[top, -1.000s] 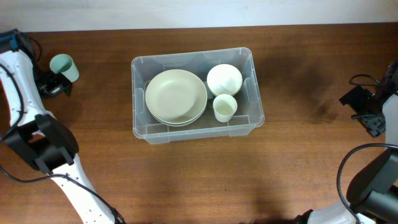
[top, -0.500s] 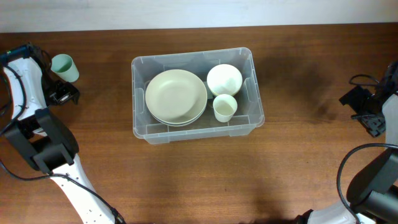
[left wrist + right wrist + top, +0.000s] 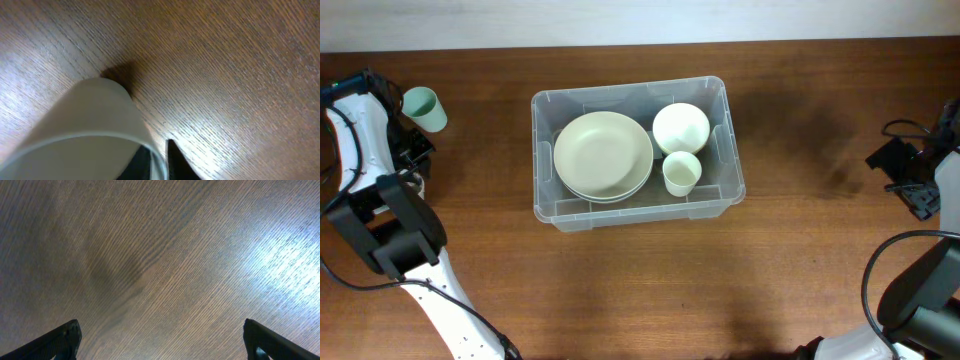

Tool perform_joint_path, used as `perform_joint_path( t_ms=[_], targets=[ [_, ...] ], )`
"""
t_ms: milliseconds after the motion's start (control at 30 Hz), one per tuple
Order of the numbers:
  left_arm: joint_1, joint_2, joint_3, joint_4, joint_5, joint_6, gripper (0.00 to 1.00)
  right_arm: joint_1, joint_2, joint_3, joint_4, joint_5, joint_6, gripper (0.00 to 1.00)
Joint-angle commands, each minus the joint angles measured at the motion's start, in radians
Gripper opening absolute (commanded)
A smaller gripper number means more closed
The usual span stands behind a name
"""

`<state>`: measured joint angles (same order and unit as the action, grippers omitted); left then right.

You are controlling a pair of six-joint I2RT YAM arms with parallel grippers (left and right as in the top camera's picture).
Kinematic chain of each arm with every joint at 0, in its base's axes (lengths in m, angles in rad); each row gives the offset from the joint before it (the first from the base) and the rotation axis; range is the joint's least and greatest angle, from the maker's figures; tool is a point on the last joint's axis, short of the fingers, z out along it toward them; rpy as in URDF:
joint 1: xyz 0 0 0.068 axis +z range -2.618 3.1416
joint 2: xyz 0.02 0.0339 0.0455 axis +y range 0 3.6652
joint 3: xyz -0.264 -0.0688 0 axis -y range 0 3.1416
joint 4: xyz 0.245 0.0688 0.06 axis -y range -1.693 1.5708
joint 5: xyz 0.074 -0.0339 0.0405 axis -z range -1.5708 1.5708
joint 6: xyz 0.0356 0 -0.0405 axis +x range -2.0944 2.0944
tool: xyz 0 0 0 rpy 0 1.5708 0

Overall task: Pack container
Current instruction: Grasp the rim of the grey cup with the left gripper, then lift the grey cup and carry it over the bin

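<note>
Clear container [image 3: 620, 218] sits mid-table, loaded, with two cups outside it at the far left.

Inside it: stacked pale plates [image 3: 603, 153] on the left, a white bowl [image 3: 680, 127] at the back right, and a small white cup [image 3: 681, 173] in front of the bowl. The mint-green cup [image 3: 423, 108] stands upright on the wooden table [image 3: 620, 290], well apart from the container. The left gripper [image 3: 416, 150] is just beside it, and its pincer is nearly shut. The right gripper [image 3: 160, 335] hangs over bare wood, fingers spread wide.
</note>
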<state>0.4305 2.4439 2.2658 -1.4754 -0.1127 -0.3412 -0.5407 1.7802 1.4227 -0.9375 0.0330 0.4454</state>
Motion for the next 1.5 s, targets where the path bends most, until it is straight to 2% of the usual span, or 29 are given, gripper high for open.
perform_joint_path(
  t_ms=[0, 100, 500, 667, 867, 1000, 1033, 1100, 1367, 1467],
  targets=[
    [0.002, -0.037, -0.006, 0.001, -0.008, -0.002, 0.05, 0.003, -0.006, -0.001, 0.000, 0.005, 0.005, 0.99],
    [0.002, -0.037, -0.006, -0.005, -0.008, -0.002, 0.01, 0.003, -0.006, -0.001, 0.000, 0.005, 0.005, 0.99],
    [0.000, -0.051, 0.008, -0.033, -0.008, -0.002, 0.01, 0.003, -0.006, -0.001, 0.000, 0.005, 0.005, 0.99],
    [0.005, -0.146, 0.112, -0.043, -0.004, -0.002, 0.01, 0.003, -0.006, -0.001, 0.000, 0.005, 0.005, 0.99],
    [-0.021, -0.340, 0.292, -0.047, 0.160, 0.023, 0.01, 0.003, -0.006, -0.001, 0.000, 0.005, 0.005, 0.99],
    [-0.148, -0.471, 0.317, -0.020, 0.282, 0.111, 0.01, 0.003, -0.006, -0.001, 0.000, 0.005, 0.005, 0.99],
    [-0.246, -0.509, 0.317, -0.024, 0.285, 0.136, 0.01, 0.003, -0.006, -0.001, 0.000, 0.005, 0.005, 0.99],
    [-0.360, -0.522, 0.317, -0.028, 0.283, 0.159, 0.01, 0.003, -0.006, -0.001, 0.000, 0.005, 0.005, 0.99],
    [-0.828, -0.421, 0.304, -0.001, 0.232, 0.165, 0.01, 0.003, -0.006, -0.001, 0.000, 0.005, 0.005, 0.99],
    [-0.935, -0.353, 0.304, 0.003, 0.220, 0.165, 0.01, 0.003, -0.006, -0.001, 0.000, 0.005, 0.005, 0.99]
  ],
)
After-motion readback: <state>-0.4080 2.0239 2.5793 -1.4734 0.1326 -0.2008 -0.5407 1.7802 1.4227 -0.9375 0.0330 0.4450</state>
